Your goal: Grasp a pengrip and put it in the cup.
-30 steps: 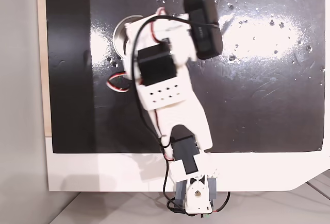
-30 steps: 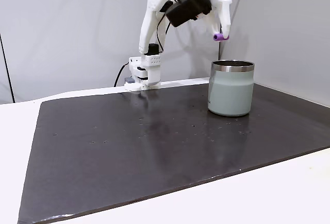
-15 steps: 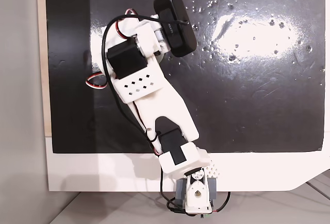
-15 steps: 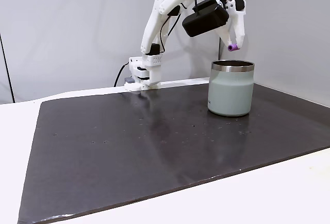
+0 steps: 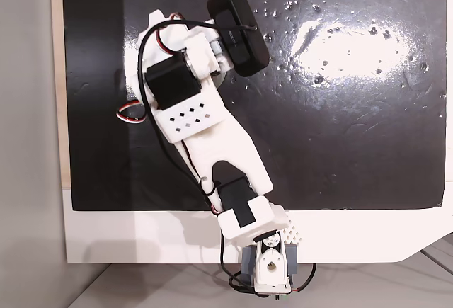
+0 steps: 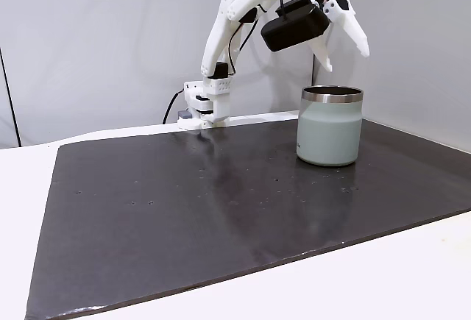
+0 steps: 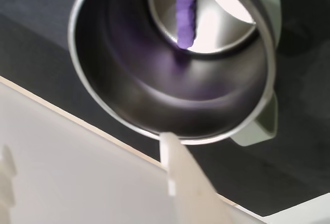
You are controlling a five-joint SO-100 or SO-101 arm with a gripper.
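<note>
The cup (image 6: 330, 132), a pale greenish-grey steel mug, stands on the black mat at the right of a fixed view. My gripper (image 6: 347, 59) hangs just above its rim, open, jaws spread wide with nothing between them. In the wrist view I look straight down into the cup (image 7: 124, 74). The light-purple pengrip (image 7: 185, 17) lies inside it on the shiny bottom. One white finger (image 7: 179, 175) juts in from the lower edge, and the cup's handle (image 7: 260, 126) shows at the lower right. Seen from above, the arm (image 5: 187, 106) covers the cup.
The black mat (image 6: 184, 210) lies on a white table (image 6: 412, 261). The arm's base (image 6: 206, 107) sits at the mat's far edge, by a grey wall. Bright glare spots (image 5: 347, 42) mark the mat's right half from above.
The gripper moved over the cup, then opened; the pengrip left its fingers and now lies inside the cup.
</note>
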